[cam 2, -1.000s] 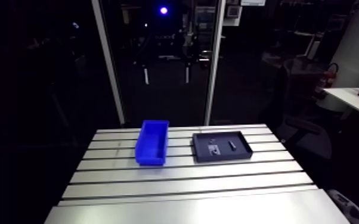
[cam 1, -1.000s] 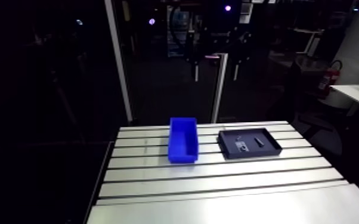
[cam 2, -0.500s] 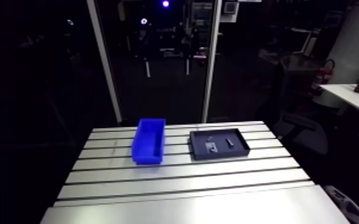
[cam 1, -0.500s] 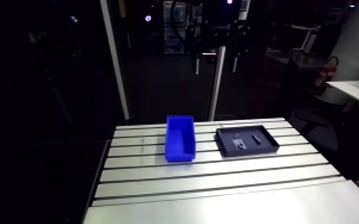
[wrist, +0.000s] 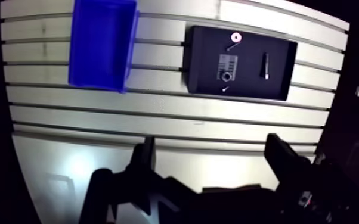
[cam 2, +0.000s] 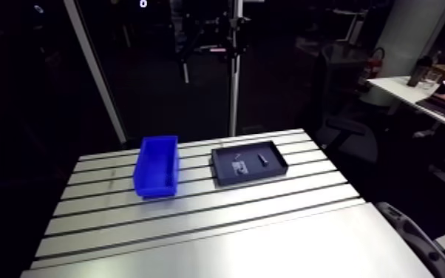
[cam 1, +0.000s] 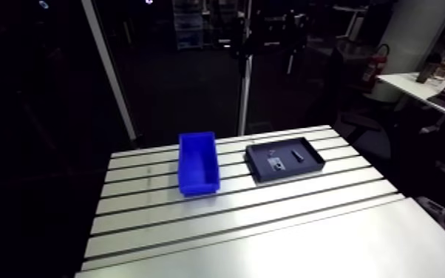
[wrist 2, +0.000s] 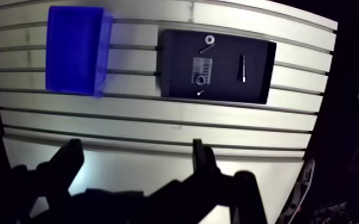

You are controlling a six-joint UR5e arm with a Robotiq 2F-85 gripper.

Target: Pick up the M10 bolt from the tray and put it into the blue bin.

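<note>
A dark bolt [wrist: 265,64] lies inside a black tray [wrist: 203,59], near the tray's side farthest from the blue bin [wrist: 101,42]. The bin stands beside the tray on the slotted table [cam 1: 270,222] and looks empty. In the arm view the tray [cam 1: 310,158] and the bin [cam 1: 198,162] sit side by side at the far end of the table. My gripper [wrist: 214,158] hangs high above the table, well short of the tray, open with nothing between its fingers. It shows dimly at the top of the arm view.
The tray also holds a small washer [wrist: 236,37], a grey plate with a nut [wrist: 226,65] and a tiny screw [wrist: 225,89]. Bare slotted table lies between my gripper and the tray. The table's edge runs close beyond the tray's far side.
The whole arm view has shifted and tilted, so the camera has moved. Bin, tray and bolt keep their places on the table.
</note>
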